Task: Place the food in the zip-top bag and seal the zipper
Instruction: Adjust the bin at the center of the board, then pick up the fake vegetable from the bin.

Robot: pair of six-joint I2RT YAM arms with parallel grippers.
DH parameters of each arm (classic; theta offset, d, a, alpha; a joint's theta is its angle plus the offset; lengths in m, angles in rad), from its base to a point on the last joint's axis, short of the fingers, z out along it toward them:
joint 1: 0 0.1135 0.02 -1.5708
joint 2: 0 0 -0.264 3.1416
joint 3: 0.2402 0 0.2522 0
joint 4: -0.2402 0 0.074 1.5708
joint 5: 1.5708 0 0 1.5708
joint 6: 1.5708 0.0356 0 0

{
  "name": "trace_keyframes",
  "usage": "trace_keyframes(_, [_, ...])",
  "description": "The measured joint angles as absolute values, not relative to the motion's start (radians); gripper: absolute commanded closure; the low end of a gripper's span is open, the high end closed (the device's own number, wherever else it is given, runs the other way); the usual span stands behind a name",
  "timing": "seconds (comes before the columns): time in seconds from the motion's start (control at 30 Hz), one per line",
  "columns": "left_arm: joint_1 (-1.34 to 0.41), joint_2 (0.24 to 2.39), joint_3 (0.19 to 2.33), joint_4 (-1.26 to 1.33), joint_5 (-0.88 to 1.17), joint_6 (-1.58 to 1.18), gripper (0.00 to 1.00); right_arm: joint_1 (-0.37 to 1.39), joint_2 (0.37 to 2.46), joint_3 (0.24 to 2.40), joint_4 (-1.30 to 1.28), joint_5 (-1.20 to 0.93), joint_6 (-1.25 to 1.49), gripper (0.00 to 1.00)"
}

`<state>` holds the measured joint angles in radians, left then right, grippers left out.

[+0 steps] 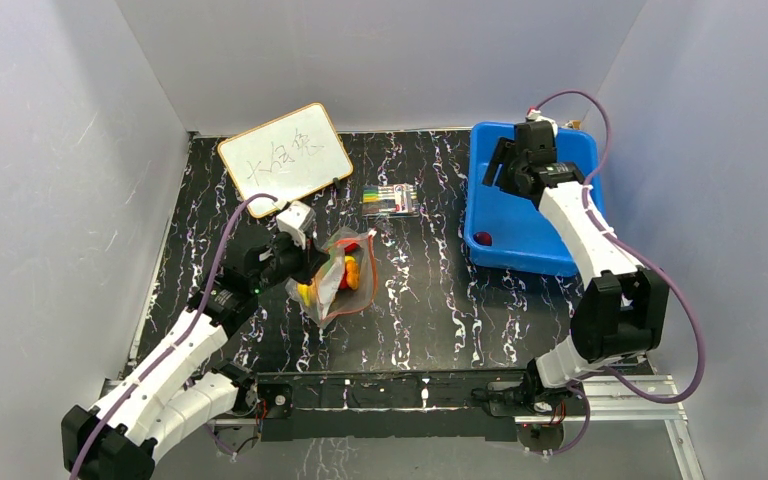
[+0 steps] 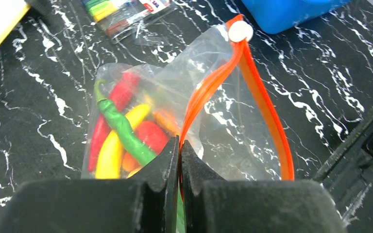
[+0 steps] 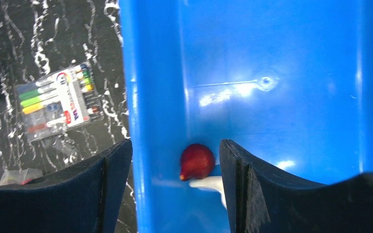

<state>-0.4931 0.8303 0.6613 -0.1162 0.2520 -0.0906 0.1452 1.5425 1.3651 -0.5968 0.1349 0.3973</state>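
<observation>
The left fingers [image 2: 165, 165] are clenched on the zipper [image 2: 209, 92], with its orange-red strip pinched between the 2 tips. Just beyond them the zip-top bag [image 2: 233, 141] lies on the tabletop [image 2: 320, 63]. A banana [image 2: 109, 150], a green pepper [image 2: 126, 133] and a red chili [image 2: 121, 92] sit inside it, ahead and left of the tips. The right fingers [image 3: 116, 165] are released and spread above the blue tub [image 3: 296, 121]. A round red toy food [image 3: 196, 161] lies on the tub floor between them, with a small white piece [image 3: 209, 184] just beside it. The marker pack [image 3: 58, 102] lies outside the tub, beyond the finger on the view's left.

Against the blue tub wall [image 3: 155, 97], the red toy food [image 3: 196, 161] — clear above.
</observation>
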Motion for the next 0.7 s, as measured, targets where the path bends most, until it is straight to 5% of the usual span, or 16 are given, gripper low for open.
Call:
trace_keyframes(0.4, [-0.493, 0.928, 0.681, -0.12, 0.076, -0.232, 1.0, 0.01, 1.529, 1.228, -0.649, 0.158, 0.356, 0.4])
trace_keyframes(0.7, [-0.493, 0.968, 0.923, -0.326, -0.022, -0.338, 1.0, 0.007, 1.53, 1.227, -0.796, 0.038, 0.307, 0.31])
